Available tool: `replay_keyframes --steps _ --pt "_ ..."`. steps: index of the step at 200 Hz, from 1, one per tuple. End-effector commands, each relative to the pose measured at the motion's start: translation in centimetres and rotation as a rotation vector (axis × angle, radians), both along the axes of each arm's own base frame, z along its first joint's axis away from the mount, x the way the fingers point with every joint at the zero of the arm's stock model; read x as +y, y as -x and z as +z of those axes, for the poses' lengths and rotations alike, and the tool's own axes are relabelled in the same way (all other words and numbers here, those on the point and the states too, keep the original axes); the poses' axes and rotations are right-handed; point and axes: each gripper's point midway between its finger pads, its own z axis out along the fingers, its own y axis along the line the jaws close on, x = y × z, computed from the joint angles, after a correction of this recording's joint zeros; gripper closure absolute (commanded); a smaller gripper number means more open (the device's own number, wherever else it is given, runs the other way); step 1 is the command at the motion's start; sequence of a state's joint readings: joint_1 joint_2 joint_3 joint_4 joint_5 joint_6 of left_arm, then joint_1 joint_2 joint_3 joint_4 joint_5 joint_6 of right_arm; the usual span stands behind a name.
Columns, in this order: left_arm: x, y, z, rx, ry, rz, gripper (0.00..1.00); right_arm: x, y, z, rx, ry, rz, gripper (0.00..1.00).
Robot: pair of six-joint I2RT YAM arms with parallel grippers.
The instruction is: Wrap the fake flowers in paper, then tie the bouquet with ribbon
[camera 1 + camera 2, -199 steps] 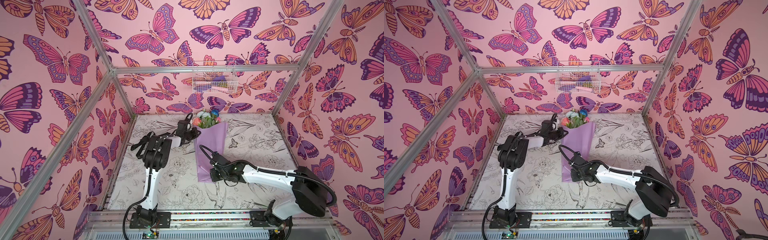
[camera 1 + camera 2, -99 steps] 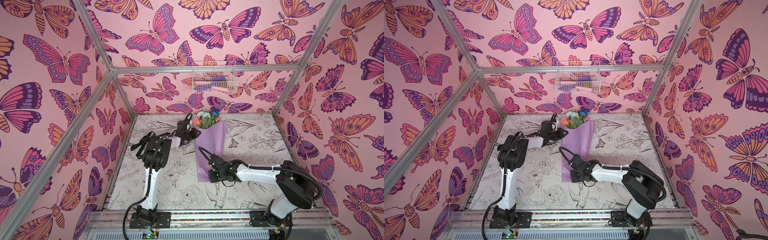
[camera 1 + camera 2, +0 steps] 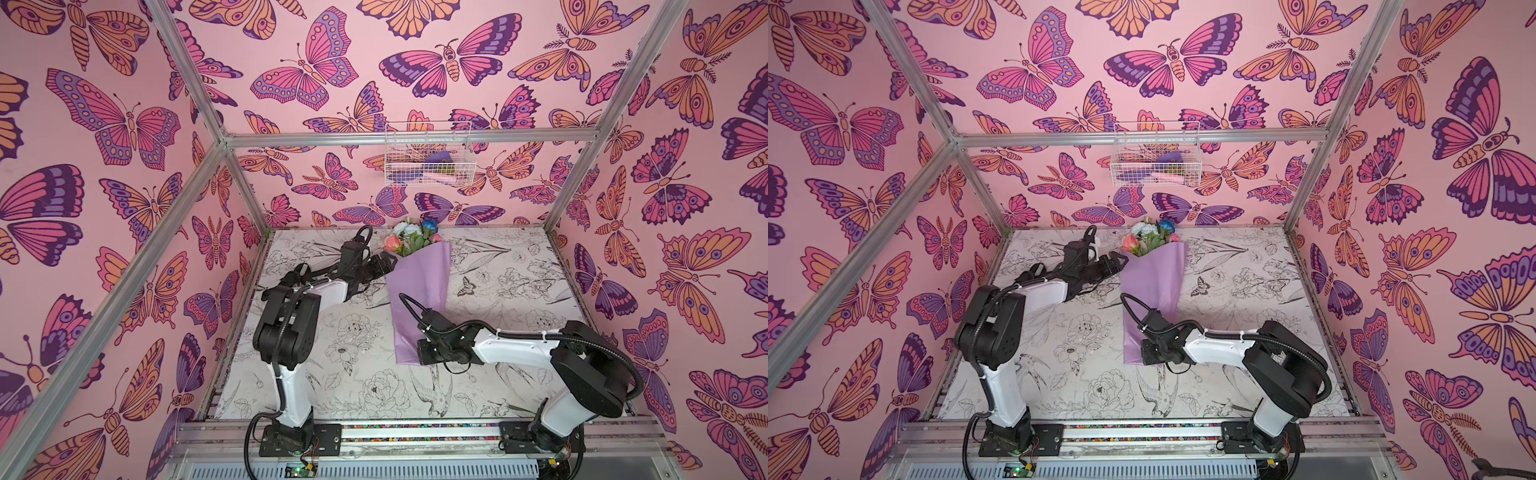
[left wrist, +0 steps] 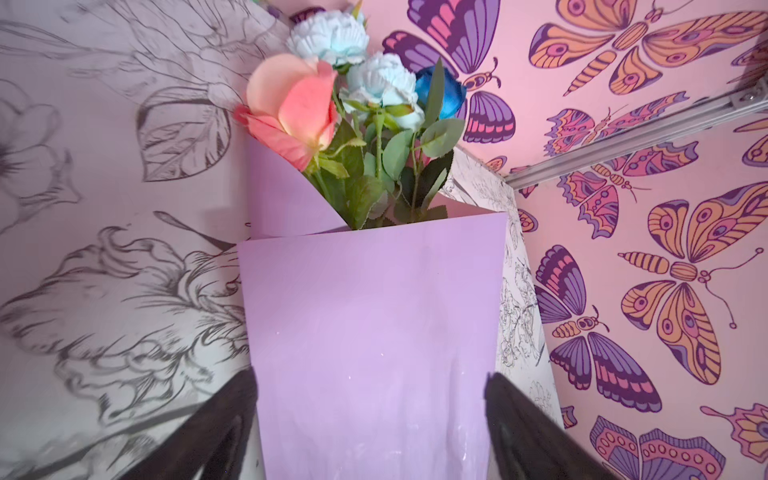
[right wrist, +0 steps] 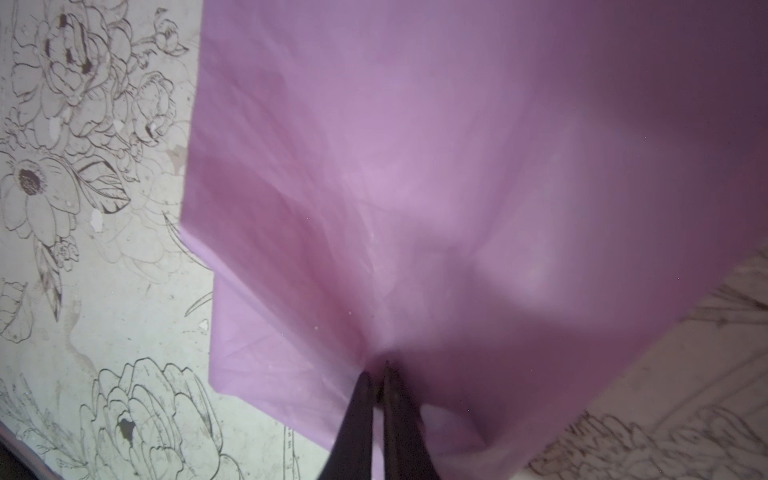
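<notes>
The bouquet of fake flowers [image 3: 419,282] [image 3: 1154,286] lies down the middle of the table in a lilac paper wrap, with its peach, pale blue and deep blue blooms [image 4: 332,95] toward the back wall. My left gripper [image 3: 384,264] [image 3: 1116,262] stands open at the wrap's upper left edge. In the left wrist view the lilac paper [image 4: 374,311] fills the gap between its spread fingers [image 4: 232,415]. My right gripper [image 3: 419,353] [image 5: 377,370] is shut on a pinch of the paper [image 5: 415,166] near the wrap's lower end. The stems are hidden inside the wrap.
A white wire basket [image 3: 428,166] with purple and pink items hangs on the back wall above the blooms. The flower-print table [image 3: 519,291] is bounded by butterfly-print walls and aluminium posts [image 3: 577,166]. The flower heads lie close to the back wall.
My left gripper has gone from shut to open at the wrap's upper edge. The right arm's elbow has shifted a little to the left while its gripper stays pinched on the wrap's lower end.
</notes>
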State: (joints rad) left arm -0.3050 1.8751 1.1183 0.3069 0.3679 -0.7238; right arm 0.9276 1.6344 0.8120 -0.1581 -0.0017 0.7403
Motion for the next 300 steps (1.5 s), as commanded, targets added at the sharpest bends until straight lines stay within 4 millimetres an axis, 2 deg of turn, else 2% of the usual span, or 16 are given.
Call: replay_keyframes --steps 1,26,35,52,69,102,139,169,184,202,243,285,300 --pt "2.2 3.1 -2.0 0.095 -0.057 0.069 0.24 -1.4 -0.3 -0.8 0.002 0.034 -0.063 0.89" --pt "0.9 7.5 -2.6 0.147 -0.062 -0.002 0.26 -1.6 -0.6 -0.6 -0.013 0.031 -0.096 0.89" --pt "0.3 9.2 -3.0 0.170 -0.066 -0.029 0.29 -1.6 -0.7 -0.6 -0.019 0.027 -0.104 0.89" --pt "-1.1 12.2 -3.9 0.211 -0.056 -0.085 0.40 -1.6 -1.0 -0.5 -0.026 0.015 -0.123 0.89" --pt "-2.3 15.0 -4.7 0.253 -0.041 -0.138 0.43 -1.6 -1.1 -0.4 -0.031 0.004 -0.139 0.89" --pt "-4.5 18.5 -5.3 0.297 -0.032 -0.198 0.45 -1.6 -1.2 -0.4 -0.035 -0.005 -0.149 0.89" --pt "-5.4 20.1 -6.6 0.347 -0.043 -0.195 0.58 -1.4 -1.2 -0.3 -0.033 -0.012 -0.145 0.90" --pt "-5.1 20.9 -7.4 0.382 -0.056 -0.179 0.62 -1.2 -1.2 -0.2 -0.033 -0.019 -0.144 0.90" --pt "-4.3 21.2 -7.7 0.389 -0.094 -0.150 0.62 -1.2 -1.2 0.0 -0.035 -0.022 -0.144 0.90" --pt "-3.5 21.6 -7.8 0.395 -0.131 -0.131 0.58 -1.2 -1.3 0.1 -0.037 -0.023 -0.144 0.90" --pt "-4.1 22.4 -7.9 0.408 -0.146 -0.161 0.57 -1.1 -1.2 0.1 -0.035 -0.030 -0.142 0.90" --pt "-5.6 22.6 -8.5 0.422 -0.126 -0.199 0.68 -1.1 -1.2 0.2 -0.037 -0.039 -0.142 0.90" --pt "-5.9 22.3 -8.4 0.411 -0.112 -0.197 0.76 -1.1 -1.1 0.3 -0.037 -0.047 -0.142 0.90"
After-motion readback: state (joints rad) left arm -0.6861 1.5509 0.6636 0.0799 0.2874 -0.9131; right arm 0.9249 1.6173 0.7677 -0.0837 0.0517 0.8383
